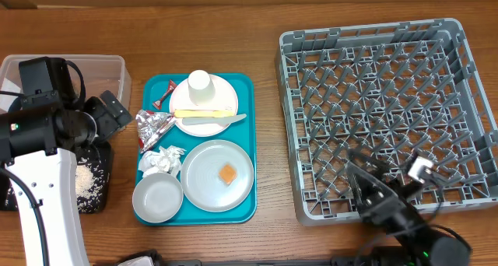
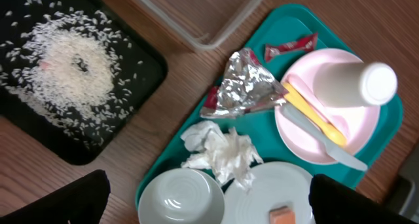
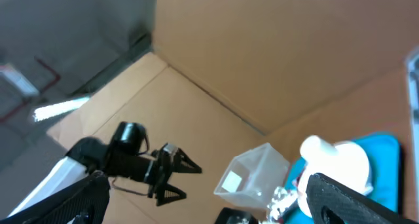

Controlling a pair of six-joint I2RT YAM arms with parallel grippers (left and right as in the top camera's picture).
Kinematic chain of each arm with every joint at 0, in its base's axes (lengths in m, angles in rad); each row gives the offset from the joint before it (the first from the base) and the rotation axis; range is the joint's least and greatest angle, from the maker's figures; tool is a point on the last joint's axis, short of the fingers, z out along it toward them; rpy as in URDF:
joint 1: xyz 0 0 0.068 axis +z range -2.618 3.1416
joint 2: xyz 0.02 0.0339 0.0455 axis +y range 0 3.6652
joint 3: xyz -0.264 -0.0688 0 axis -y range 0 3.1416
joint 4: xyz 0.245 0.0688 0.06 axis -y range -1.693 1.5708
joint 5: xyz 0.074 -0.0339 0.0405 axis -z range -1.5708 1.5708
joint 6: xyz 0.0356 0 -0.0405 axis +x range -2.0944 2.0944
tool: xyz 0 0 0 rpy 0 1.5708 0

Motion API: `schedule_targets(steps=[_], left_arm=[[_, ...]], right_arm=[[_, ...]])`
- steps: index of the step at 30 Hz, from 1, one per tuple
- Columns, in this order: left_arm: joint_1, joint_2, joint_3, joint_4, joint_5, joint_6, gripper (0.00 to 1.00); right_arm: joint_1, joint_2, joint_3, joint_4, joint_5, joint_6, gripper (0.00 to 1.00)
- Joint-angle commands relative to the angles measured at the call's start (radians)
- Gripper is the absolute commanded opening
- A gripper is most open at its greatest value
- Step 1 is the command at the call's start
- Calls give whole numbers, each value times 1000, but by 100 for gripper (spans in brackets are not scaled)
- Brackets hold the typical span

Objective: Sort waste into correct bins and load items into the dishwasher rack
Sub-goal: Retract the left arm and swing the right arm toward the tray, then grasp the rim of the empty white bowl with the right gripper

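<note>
The grey dishwasher rack (image 1: 389, 110) is empty at the right. The black tray bin (image 2: 124, 80) holds scattered rice grains (image 2: 65, 67); the clear tub bin (image 1: 70, 68) stands behind it. On the teal tray (image 1: 245, 83) lie the foil (image 2: 245, 86), a red wrapper (image 2: 291, 47), the napkin (image 2: 219, 149), the white bowl (image 2: 180, 198), and the grey plate (image 1: 204, 184) with the orange square (image 1: 227, 174). The pinkish plate (image 2: 357, 129) carries the cup (image 2: 353, 83) and utensils (image 2: 314, 116). My left gripper (image 1: 113, 114) hangs open and empty between the black tray and the teal tray. My right gripper (image 1: 372, 176) is open over the rack's front edge.
The wooden table (image 1: 264, 227) runs along the front, with a narrow strip between the teal tray and the rack. In the right wrist view the left arm (image 3: 131, 162) shows against a cardboard wall (image 3: 275, 47) behind the table.
</note>
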State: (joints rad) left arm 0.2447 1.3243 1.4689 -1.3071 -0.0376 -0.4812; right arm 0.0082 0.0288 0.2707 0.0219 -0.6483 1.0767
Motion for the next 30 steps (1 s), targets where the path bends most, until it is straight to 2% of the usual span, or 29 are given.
schedule_targets(steps=[1,7,9,16,19,21,25,26,30], left_arm=[[4,-6,26,13,-110,-61,100],[4,-6,26,63,-272,-62,100],[6,-6,26,71,-333,-100,100],[99,-4,26,97,-269,-136,100],[196,-4,26,100,-97,-137,100],[227,-4,26,100,-33,-136,100],[234,-4,26,100,-24,-136,100],[233,-4,26,100,-24,-136,100],[233,-4,26,100,-24,-136,100]], right_arm=[[3,54,178,-71,-14,-165,99],[3,234,425,-236,-2,-321,100],[4,323,502,-291,-14,-361,100],[62,517,620,-331,1,-430,99],[168,588,653,-331,121,-461,99],[251,639,675,-331,206,-486,99],[453,760,727,-332,398,-543,99],[579,839,763,-348,533,-566,99],[813,1024,843,-392,847,-591,100]])
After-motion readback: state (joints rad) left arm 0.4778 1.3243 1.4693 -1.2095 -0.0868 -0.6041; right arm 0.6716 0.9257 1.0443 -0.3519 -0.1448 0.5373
